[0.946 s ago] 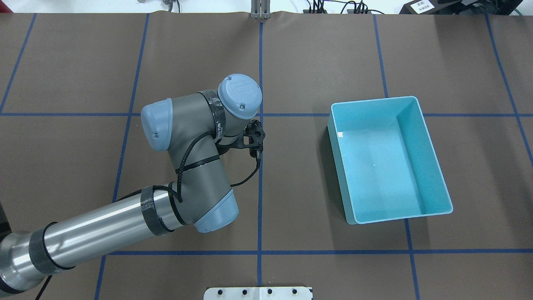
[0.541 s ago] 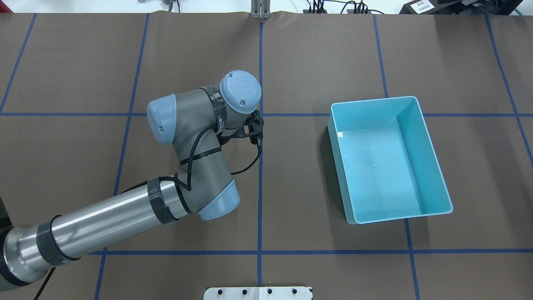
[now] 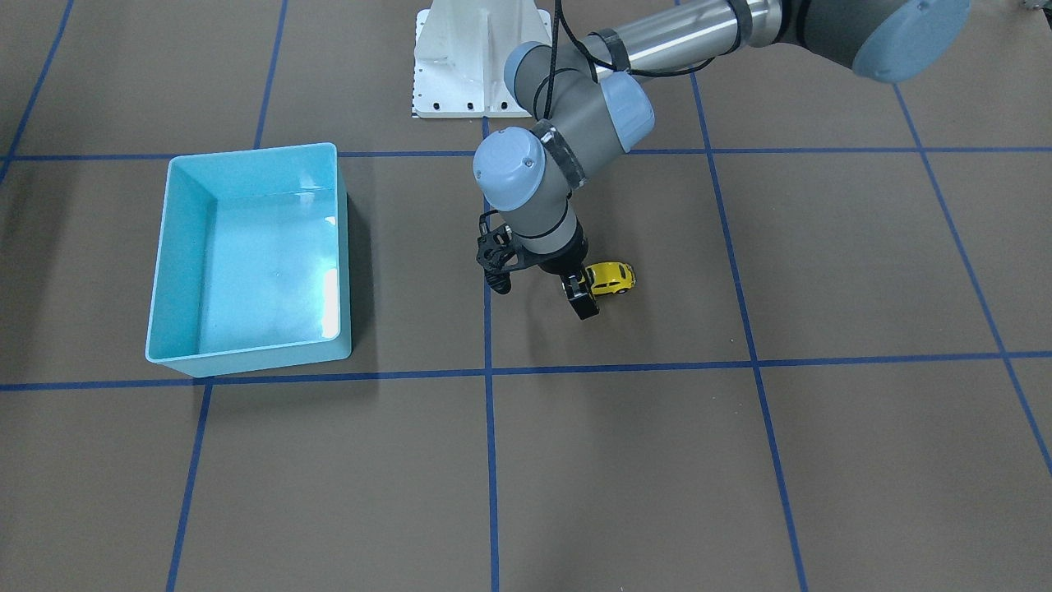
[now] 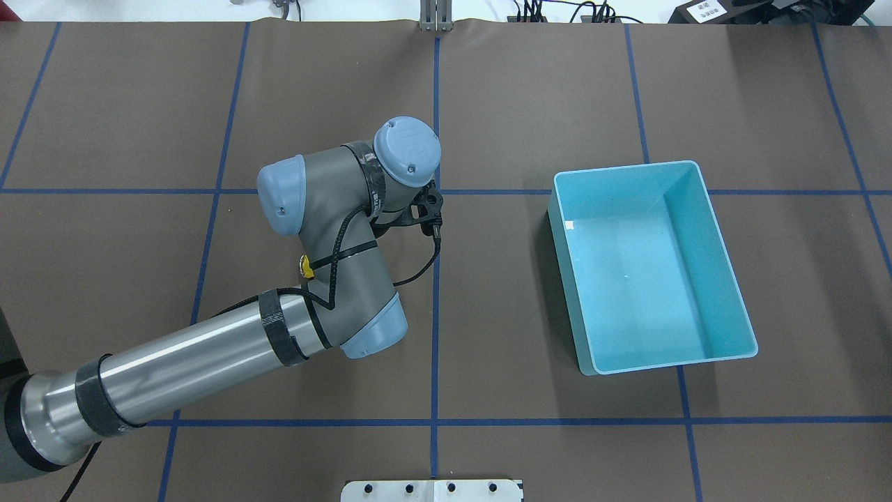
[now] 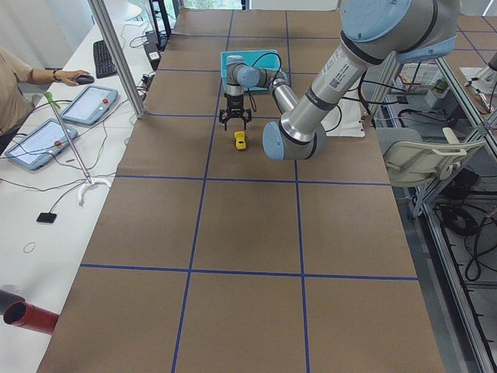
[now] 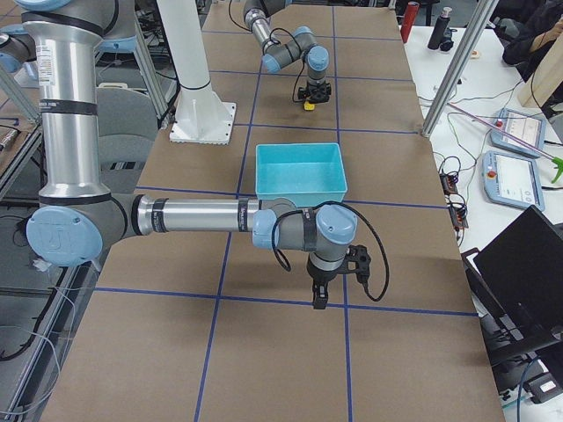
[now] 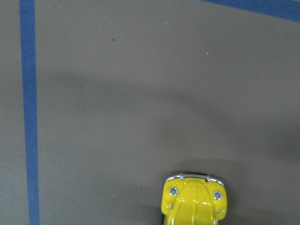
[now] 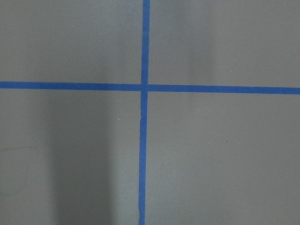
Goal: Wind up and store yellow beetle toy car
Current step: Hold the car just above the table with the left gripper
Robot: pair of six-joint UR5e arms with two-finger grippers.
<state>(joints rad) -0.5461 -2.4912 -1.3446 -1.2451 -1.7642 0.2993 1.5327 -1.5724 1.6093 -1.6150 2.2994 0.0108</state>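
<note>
Nearest, seen from the bench's right end, the right hand (image 6: 318, 301) hangs pointing down over a blue tape crossing on the brown paper-covered bench (image 6: 264, 369). I'd say it is parked there to leave the other arm room, and whether its fingers are apart I cannot tell. Next out, the light blue rectangular plastic bin (image 6: 301, 192) sits open-topped, the car not yet in it. Farthest, the left hand (image 3: 578, 296) hovers low, fingers spread and gripping nothing. The tiny yellow beetle-shaped toy car (image 3: 611, 278) stands on its wheels on the bench just beside them, well apart from the bin. The wrist camera catches only the car's rounded end, so the hand looks lined up along it, likely for a pinch across the body before winding.
</note>
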